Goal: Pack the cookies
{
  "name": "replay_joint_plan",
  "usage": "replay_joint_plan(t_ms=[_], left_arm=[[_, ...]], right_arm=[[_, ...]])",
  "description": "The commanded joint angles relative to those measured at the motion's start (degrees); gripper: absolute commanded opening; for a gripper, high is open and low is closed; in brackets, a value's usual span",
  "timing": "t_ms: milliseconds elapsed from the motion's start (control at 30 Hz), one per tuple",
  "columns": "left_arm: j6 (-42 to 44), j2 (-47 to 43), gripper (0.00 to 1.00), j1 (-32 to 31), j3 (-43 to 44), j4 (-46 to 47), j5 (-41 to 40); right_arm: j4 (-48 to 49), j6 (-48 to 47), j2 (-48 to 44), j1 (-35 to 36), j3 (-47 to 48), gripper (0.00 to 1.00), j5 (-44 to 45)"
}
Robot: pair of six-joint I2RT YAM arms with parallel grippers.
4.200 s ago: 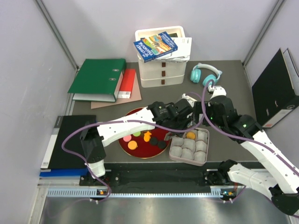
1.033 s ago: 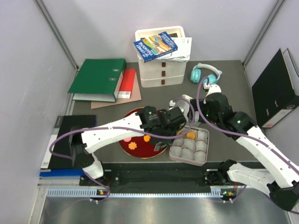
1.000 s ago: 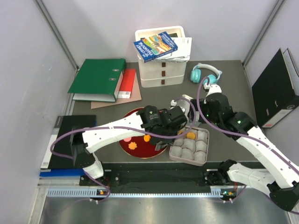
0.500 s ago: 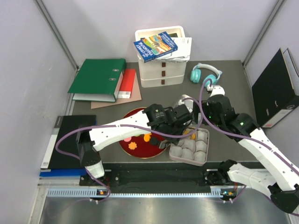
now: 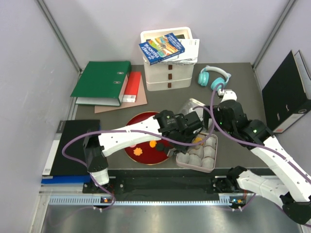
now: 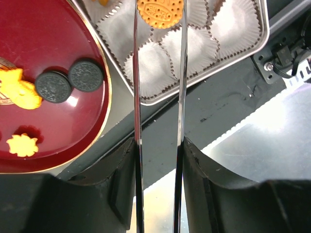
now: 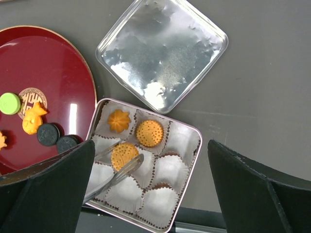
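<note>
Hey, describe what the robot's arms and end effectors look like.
The left arm and right arm have white shells, black joints and looping purple cables. The left end effector has long thin shiny blades; the right end effector has broad black fingers.

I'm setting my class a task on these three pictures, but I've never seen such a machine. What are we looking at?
Two robot arms are bolted at the near edge of a table. The overhead picture looks down from above and behind them; the other two come from cameras on each wrist. On the table lie a red plate with loose cookies, a tin lined with paper cups, and its silver lid. Three orange cookies sit in the tin. The left end effector, long thin tongs, straddles one of them, a round cookie, and appears to be gripping it. The right end effector hovers open above, holding nothing.
</note>
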Motion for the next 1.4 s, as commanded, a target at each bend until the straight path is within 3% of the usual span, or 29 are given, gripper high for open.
replay_joint_plan(t_ms=[0,300,533,667,900,1067,1367], left_arm=[[2.47,0.59,0.42,-1.44,1.77,3.85,3.69],[1.60,0.24,0.53,-1.79,1.94,4.11,2.64],[0.54,-0.55,0.57,-1.79,1.94,3.85,-2.72],[-2.35,-4.22,0.57,-1.79,1.16,1.48,-11.30],[-15.62,-18.55,0.58,0.75,-11.91,-3.62,-25.47],[-21.25,-27.25,0.58,5.94,-19.23,-9.50,-26.98],[-24.51,-29.99,0.60,9.90,-28.46,-10.49,-26.37]], right_arm=[[2.23,0.47,-1.43,0.73,1.95,0.99,-1.08],[1.88,0.47,-2.13,0.64,1.95,0.99,-0.90],[1.88,0.29,-2.31,0.73,2.13,0.99,-0.90],[1.79,0.29,-2.40,0.64,2.83,0.99,-0.73],[3.72,0.03,-1.00,0.73,2.57,0.99,-2.22],[5.48,-0.06,0.76,0.73,2.75,0.99,-4.15],[6.10,0.12,2.52,0.64,2.83,0.99,-6.35]])
